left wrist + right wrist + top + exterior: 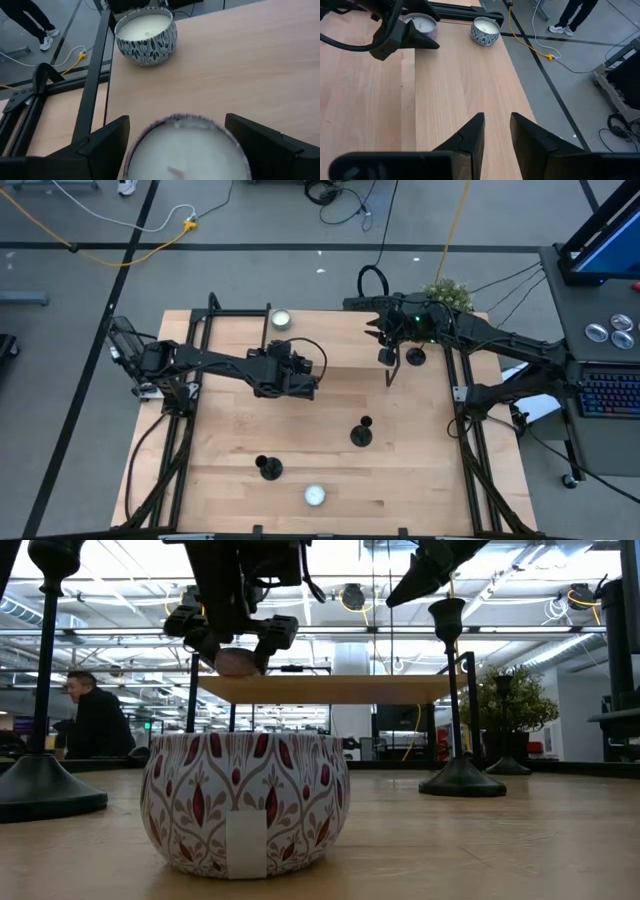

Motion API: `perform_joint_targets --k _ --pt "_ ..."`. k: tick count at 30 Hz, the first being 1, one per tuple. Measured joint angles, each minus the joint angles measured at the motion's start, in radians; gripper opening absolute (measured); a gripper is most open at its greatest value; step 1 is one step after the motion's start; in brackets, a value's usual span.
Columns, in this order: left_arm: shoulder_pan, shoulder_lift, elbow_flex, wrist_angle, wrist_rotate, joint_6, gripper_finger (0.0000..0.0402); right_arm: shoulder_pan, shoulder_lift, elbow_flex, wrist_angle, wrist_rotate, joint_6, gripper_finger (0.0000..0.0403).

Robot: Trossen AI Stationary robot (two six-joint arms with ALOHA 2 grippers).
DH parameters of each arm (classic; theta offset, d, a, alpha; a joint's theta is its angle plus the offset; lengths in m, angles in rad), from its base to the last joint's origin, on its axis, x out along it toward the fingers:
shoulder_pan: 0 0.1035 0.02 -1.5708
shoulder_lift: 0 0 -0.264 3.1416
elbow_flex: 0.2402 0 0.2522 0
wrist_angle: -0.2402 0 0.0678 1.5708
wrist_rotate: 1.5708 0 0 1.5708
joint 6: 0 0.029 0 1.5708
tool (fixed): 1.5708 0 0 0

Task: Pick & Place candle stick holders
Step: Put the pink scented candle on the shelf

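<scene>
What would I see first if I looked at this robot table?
First you'd spot the left gripper near the table's middle, its fingers spread on either side of a white candle in a tin. Next, the flower-patterned candle tin at the table's front edge fills the low view. Black candle stick holders stand on the wood, one below the right gripper at the far right.

Overhead view looks straight down on the desk [330, 410]; low view looks level across it; wrist views share the blue-patterned candle tin [146, 31].
</scene>
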Motion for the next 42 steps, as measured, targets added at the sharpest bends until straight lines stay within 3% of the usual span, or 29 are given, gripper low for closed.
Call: perform_joint_targets --k 11,15,23,26,30,35,37,42 --pt "0.013 -0.061 0.0 -0.004 -0.083 0.041 0.0338 0.001 0.0 0.0 -0.001 -0.007 0.004 0.0089" --pt "0.032 -0.068 0.0 0.009 -0.094 0.092 0.0338 0.0 0.0 0.0 -0.001 -0.054 0.025 0.0089" --pt "0.069 -0.157 0.0 0.055 -0.126 0.214 0.0338 0.0 0.0 0.0 -0.002 -0.051 0.025 0.0089" --pt "0.063 -0.226 0.0 0.129 -0.043 0.298 0.0338 0.0 0.0 0.0 -0.003 -0.051 0.024 0.0089" --pt "0.038 -0.299 0.001 0.223 0.171 0.348 0.0337 0.0 0.0 0.0 -0.003 -0.05 0.023 0.0089" --pt "-0.027 -0.31 0.002 0.227 0.407 0.254 0.0337 0.0 0.0 0.0 -0.003 -0.049 0.023 0.0089" --pt "-0.059 -0.297 0.002 0.208 0.45 0.207 0.0336 0.0 0.0 0.0 -0.003 -0.049 0.023 0.0089" --pt "-0.133 -0.264 0.001 0.129 0.449 0.087 0.0301 0.0 0.0 0.0 -0.003 -0.049 0.021 0.0089"
